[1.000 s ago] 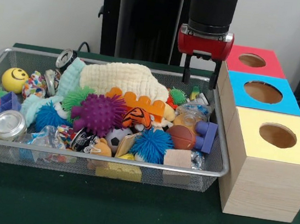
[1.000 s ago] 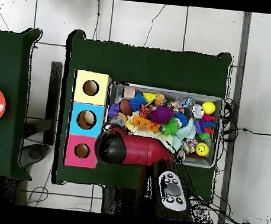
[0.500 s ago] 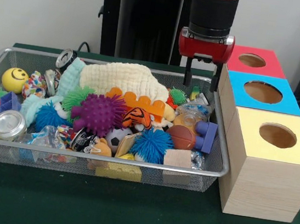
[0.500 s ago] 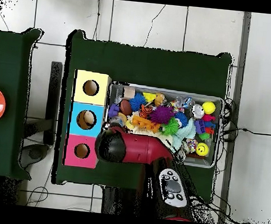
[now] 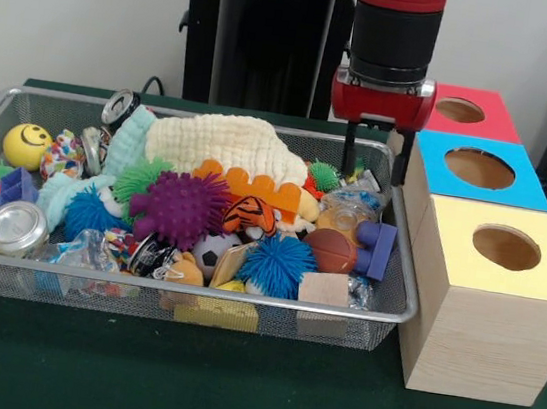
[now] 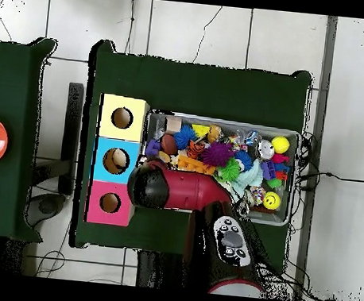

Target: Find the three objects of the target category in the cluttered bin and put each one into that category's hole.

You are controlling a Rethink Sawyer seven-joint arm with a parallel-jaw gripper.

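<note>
Robot arm's gripper (image 5: 377, 138) is still over the bin's far corner beside the boxes (image 5: 480, 169), fingers spread w/ nothing between them. Toys (image 5: 180, 207) sit untouched in the bin; no pick made, search apparently restarting.

A plain pale wall (image 5: 78, 7) stands behind the dark green tabletop (image 5: 229, 390). From above, the floor (image 6: 228, 34) is light tile with dark grout lines, with black cables (image 6: 326, 175) trailing over it. A second green-covered table (image 6: 17, 69) stands beside, apart.
</note>
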